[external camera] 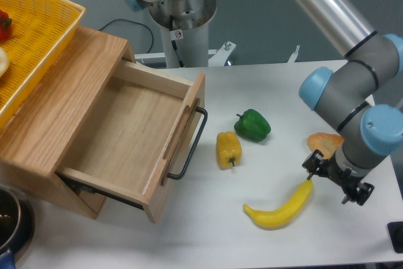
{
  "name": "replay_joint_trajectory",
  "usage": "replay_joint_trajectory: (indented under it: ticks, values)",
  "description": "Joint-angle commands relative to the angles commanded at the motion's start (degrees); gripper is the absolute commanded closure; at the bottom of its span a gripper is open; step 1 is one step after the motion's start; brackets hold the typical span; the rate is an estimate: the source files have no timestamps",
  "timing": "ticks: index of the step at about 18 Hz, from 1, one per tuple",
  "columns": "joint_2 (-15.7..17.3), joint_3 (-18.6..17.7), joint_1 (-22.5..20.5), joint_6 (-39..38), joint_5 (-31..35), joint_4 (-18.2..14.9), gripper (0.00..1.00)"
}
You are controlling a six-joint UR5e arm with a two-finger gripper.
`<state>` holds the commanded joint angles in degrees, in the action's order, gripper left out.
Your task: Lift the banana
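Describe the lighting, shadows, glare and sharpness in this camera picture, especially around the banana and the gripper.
Fixed camera view: even, soft light; the banana casts only a faint, short shadow on the white table; a bright glare streak runs along the metal arm tube; the banana, the yellow pepper and the green pepper look sharp; the gripper is dark, its fingers hard to make out.

The banana is long, curved and bright yellow, lying flat on the white tabletop, narrow stem end lower left, tapered tip pointing up right.
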<state>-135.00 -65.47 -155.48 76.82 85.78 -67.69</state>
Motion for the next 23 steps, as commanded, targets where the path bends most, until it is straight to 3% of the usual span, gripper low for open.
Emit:
replay_joint_trajectory:
  ticks: [6,12,23]
  values:
    - [0.3,-2.1,0.0,1.5,0.0,0.0,0.00]
    - [3.2,-7.5,0.0,2.6,-0.1,0.5,0.00]
    - [2.1,-8.4,0.1,3.6,-1.5,2.6,0.01]
